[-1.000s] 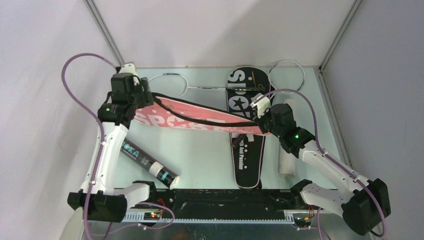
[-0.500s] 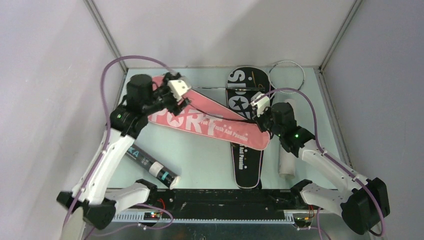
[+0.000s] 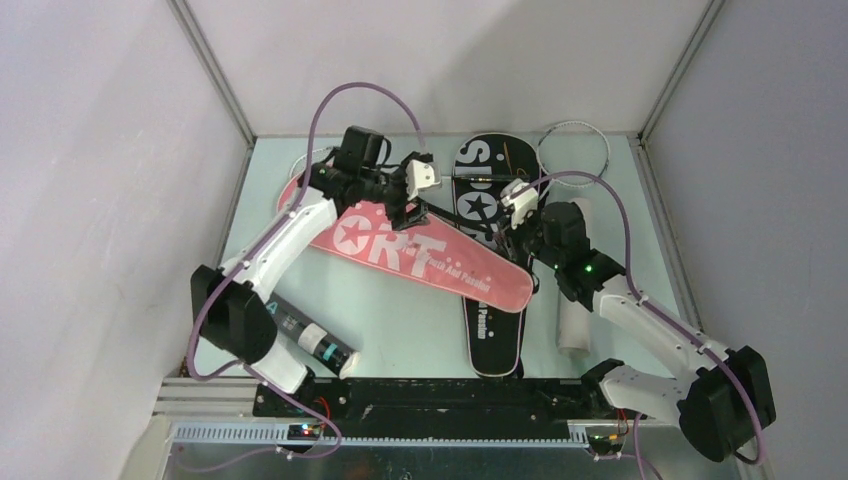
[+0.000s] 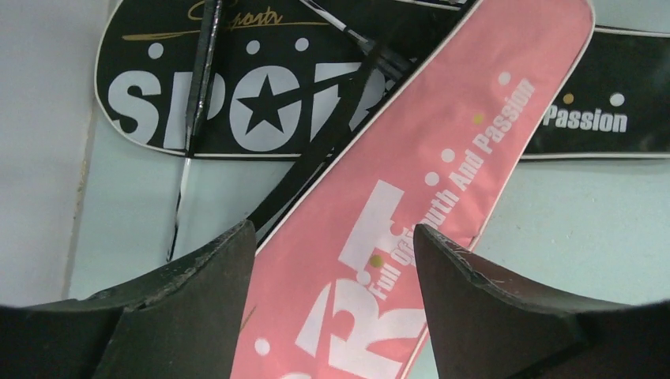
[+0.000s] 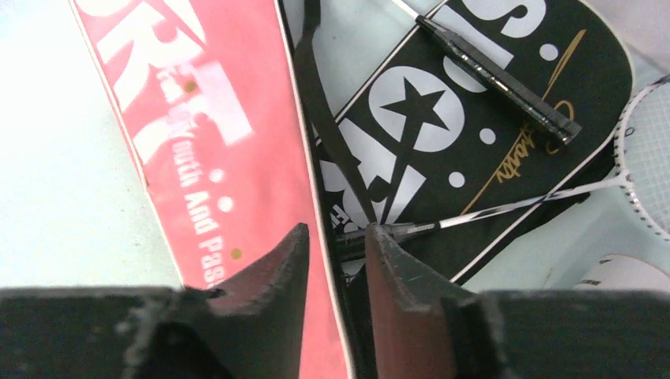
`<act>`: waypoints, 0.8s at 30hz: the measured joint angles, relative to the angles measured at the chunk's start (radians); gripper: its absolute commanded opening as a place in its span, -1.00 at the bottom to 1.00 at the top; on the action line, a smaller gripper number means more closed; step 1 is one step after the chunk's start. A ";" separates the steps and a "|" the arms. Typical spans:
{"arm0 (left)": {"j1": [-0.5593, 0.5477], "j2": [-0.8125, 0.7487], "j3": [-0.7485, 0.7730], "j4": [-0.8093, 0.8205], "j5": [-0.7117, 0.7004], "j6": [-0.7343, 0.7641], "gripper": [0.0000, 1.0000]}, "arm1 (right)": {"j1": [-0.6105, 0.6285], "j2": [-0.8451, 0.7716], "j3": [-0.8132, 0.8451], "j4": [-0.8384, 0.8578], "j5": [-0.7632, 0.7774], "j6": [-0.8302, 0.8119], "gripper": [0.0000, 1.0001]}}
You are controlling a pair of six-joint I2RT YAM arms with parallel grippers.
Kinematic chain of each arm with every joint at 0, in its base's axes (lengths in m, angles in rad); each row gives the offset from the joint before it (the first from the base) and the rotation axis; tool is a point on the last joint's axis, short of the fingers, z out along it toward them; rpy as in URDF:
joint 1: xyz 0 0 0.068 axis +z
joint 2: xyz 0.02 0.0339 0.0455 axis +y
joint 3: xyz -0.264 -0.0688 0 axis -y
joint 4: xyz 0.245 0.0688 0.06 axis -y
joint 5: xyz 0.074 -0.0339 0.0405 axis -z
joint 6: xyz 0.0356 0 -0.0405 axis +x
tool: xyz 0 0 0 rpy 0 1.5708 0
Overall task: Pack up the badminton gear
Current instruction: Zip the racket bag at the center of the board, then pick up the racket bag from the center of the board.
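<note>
Two robot arms reached over a pale table. The left gripper hung released, its jaws wide apart and holding nothing. Directly beneath it the pink cover lay flat. The cover's narrow end ran away from the fingers and crossed over the black cover, which lay just beyond the fingertips.

The right gripper had its jaws only narrowly parted. The dark-trimmed edge of the pink cover passed under that gap, and I could not tell whether the fingers touched it. Ahead of this gripper, a dark racket grip rested across the black cover. To its right lay a white racket head, with the thin shaft reaching back to just beside the fingertips.

A black tube lay well behind the left gripper, near that arm's base. A white tube lay behind the right gripper, beside its forearm.
</note>
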 measured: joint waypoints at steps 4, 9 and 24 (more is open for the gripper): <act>0.000 -0.094 -0.170 0.155 -0.037 -0.098 0.57 | 0.000 0.008 0.010 0.004 -0.013 0.091 0.19; 0.000 -0.198 -0.286 0.289 -0.093 -0.183 0.54 | -0.049 0.132 0.142 -0.063 -0.116 0.171 0.29; 0.001 -0.464 -0.533 0.414 -0.179 -0.265 0.53 | -0.238 0.684 0.517 -0.403 -0.572 0.175 0.49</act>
